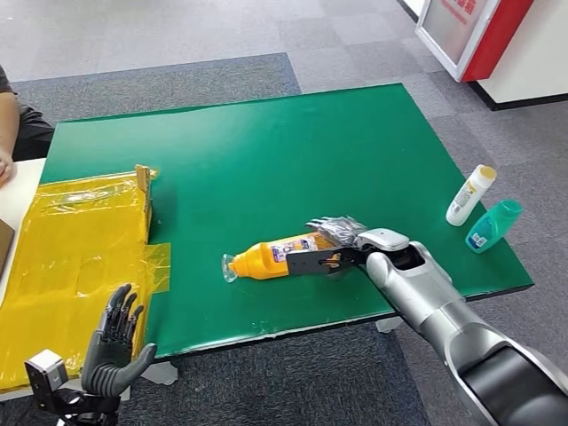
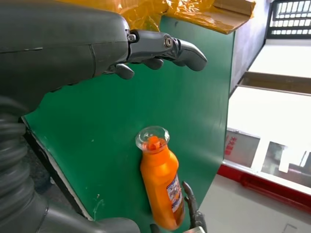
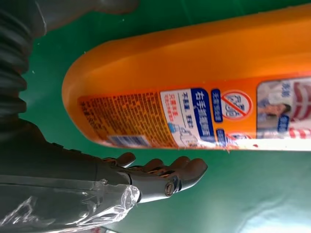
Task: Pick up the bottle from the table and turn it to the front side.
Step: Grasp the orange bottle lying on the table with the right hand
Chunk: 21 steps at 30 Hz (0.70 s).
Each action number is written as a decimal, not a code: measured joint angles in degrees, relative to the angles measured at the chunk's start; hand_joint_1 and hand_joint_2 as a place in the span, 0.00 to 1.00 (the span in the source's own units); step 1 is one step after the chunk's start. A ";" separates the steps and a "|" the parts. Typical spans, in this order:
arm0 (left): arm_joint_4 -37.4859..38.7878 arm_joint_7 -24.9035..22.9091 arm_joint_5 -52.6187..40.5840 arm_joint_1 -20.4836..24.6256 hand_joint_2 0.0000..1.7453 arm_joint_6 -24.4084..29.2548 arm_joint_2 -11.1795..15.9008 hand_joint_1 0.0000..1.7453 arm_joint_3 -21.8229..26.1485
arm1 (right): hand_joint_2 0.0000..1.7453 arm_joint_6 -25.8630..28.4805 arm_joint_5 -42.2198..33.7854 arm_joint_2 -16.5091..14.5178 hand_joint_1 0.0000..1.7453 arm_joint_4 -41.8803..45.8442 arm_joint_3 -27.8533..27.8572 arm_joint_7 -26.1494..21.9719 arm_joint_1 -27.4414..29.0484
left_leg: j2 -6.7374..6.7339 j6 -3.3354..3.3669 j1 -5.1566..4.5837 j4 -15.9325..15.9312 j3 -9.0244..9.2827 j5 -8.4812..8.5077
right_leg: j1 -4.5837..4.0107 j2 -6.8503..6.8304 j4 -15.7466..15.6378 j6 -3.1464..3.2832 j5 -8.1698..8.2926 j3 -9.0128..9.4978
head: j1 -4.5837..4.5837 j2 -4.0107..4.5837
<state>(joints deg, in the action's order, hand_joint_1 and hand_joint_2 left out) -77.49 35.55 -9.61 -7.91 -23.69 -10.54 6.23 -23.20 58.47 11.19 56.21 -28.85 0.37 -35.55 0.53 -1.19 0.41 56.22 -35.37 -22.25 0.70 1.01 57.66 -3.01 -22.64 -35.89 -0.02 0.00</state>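
Orange bottle [image 1: 278, 257] lies on its side on the green surface [image 1: 268, 160], clear cap [image 1: 230, 267] pointing away from the right hand [image 1: 335, 244], base end at the hand. Printed label faces up and toward the far edge of the surface. Right hand is at the bottle's base end, fingers extended along both sides of the body; the right wrist view shows the fingers [image 3: 165, 177] straight and just beside the label [image 3: 190, 116], a thin strip of green between them. Whether any finger actually touches the bottle cannot be told; it is not lifted. Part of the right hand carries clear plastic wrap [image 3: 66, 206].

Left hand [image 1: 115, 346] is off the near edge of the surface, well apart from the bottle, palm facing sideways, fingers spread, holding nothing. Just beyond it: a flattened cardboard box wrapped in yellow tape [image 1: 74, 257].

Far beyond the right hand, near the surface's edge: a white bottle with yellow cap [image 1: 470, 195] and a teal bottle [image 1: 493, 224], both standing upright, just beside each other.

A person's arm [image 1: 8, 133] shows past the box.
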 joint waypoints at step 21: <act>3.02 1.09 0.88 1.39 1.00 1.21 1.97 0.00 -2.51 | 1.00 5.79 -8.74 1.06 1.00 -8.14 -5.79 -1.11 -2.83 | 0.02 0.00 0.00 0.00 0.01 0.00 | 0.00 -0.02 0.00 0.00 0.00 0.01 | 0.00 0.00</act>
<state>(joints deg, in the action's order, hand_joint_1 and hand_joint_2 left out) -74.48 36.63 -8.73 -6.52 -22.48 -8.57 3.73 -17.41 49.73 12.25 48.08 -34.64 -0.74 -38.38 0.55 -1.19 0.41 56.22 -35.36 -22.25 0.70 0.99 57.66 -3.01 -22.64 -35.88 -0.03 0.00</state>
